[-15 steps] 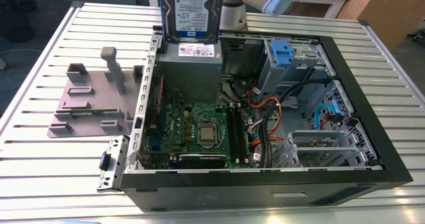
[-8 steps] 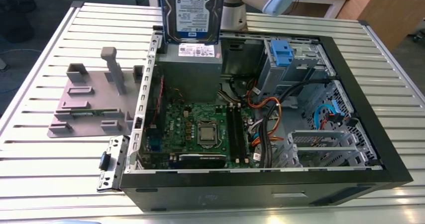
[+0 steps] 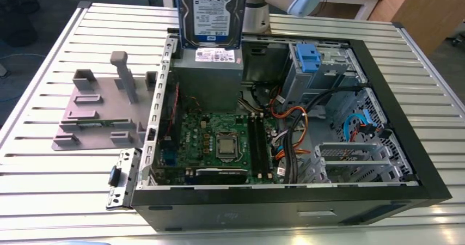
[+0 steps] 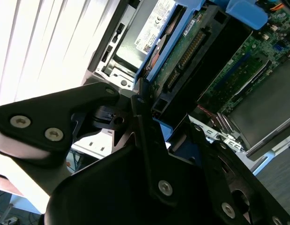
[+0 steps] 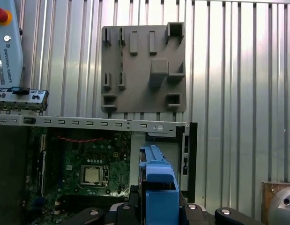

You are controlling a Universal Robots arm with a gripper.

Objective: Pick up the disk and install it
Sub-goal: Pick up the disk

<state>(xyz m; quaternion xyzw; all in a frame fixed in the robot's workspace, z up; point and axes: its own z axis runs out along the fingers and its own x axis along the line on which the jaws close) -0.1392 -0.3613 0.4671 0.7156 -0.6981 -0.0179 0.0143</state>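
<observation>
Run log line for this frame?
gripper: shut on disk | disk pose: upright, aloft above grey box in open computer case | installed: no

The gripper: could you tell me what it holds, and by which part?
The gripper is shut on the disk, at its upper end, across the blue bracket.

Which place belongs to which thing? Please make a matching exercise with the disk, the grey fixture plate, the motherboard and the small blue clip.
Things: 1 disk; 2 grey fixture plate; 3 motherboard; 4 small blue clip.
Places: A on the floor of the case; B on the drive cage; C held up over the case; D on the table.
Pairs: 1-C; 2-D; 3-A; 4-B.
</observation>
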